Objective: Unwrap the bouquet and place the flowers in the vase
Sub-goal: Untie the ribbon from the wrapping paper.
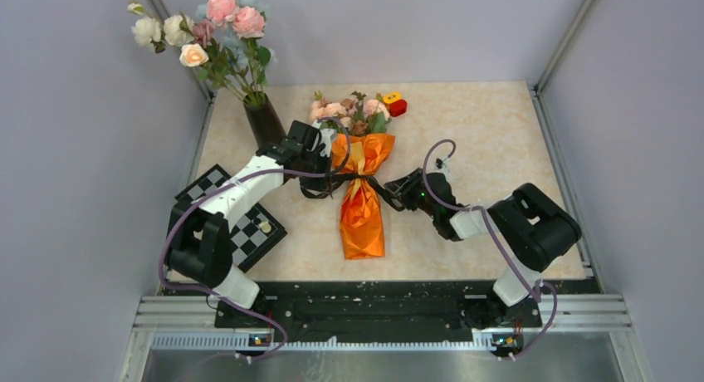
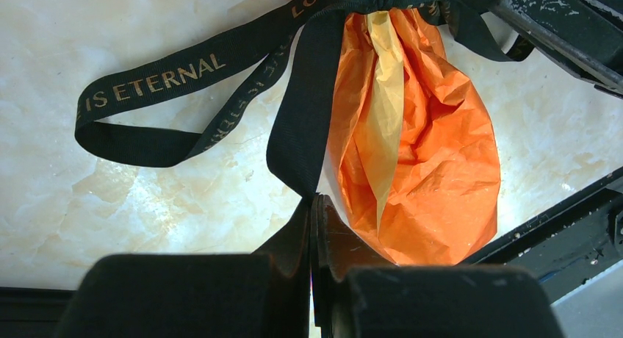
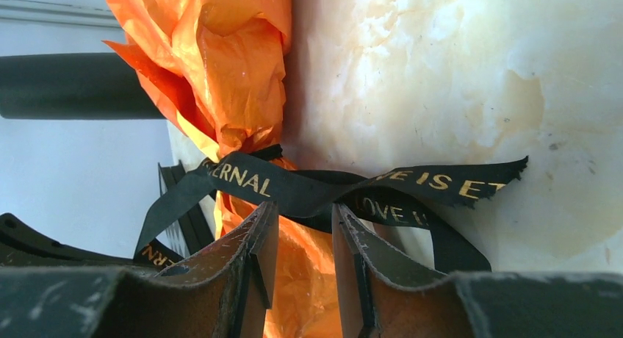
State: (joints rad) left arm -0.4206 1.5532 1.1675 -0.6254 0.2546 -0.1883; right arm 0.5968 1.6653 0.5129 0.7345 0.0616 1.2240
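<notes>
The bouquet [image 1: 363, 203], a cone of shiny orange paper, lies in the middle of the table. Its pink and peach flowers [image 1: 344, 110] point to the far side. A black ribbon [image 2: 301, 125] with gold lettering is tied round its neck. My left gripper [image 2: 316, 200] is shut on one ribbon tail, left of the neck. My right gripper [image 3: 305, 209] reaches in from the right, with strands of the ribbon between its fingertips and the fingers part open. The black vase [image 1: 266, 124] stands at the back left, just behind my left gripper [image 1: 324, 154].
A tall loose bunch of white and pink flowers [image 1: 212, 33] stands in the vase. Small yellow and red toys [image 1: 394, 105] lie beside the bouquet's flowers. A checkerboard [image 1: 245, 228] lies at the near left under my left arm. Walls close in the left, right and back.
</notes>
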